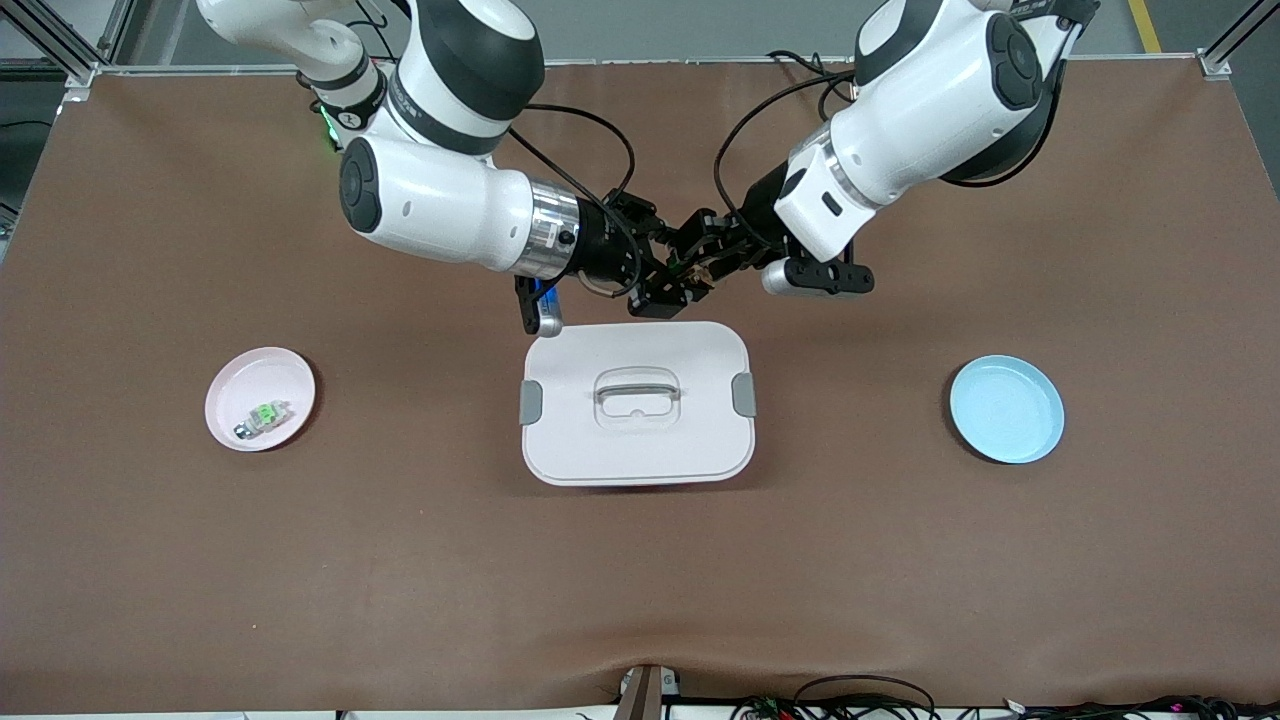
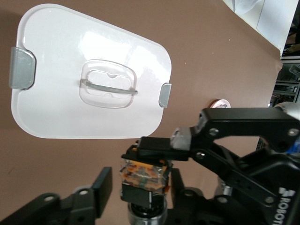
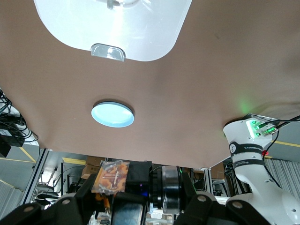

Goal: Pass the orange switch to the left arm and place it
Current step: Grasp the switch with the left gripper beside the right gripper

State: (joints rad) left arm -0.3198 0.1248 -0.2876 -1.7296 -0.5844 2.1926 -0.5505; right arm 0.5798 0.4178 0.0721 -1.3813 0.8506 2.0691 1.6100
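The orange switch (image 1: 700,268), a black block with an orange part, hangs in the air between both grippers, over the table just farther from the front camera than the white box (image 1: 637,440). My right gripper (image 1: 660,285) is shut on it end to end; one of its fingers (image 2: 157,144) presses on the orange part (image 2: 143,172). My left gripper (image 1: 715,250) is open around the switch's sides, with a gap at one pad (image 2: 104,185). The switch also shows in the right wrist view (image 3: 110,177).
The box, with grey clips and a clear handle, lies mid-table (image 2: 89,112). A pink plate (image 1: 225,385) holding a pale green-topped component (image 1: 265,411) is toward the right arm's end. A blue plate (image 1: 1006,408) is toward the left arm's end.
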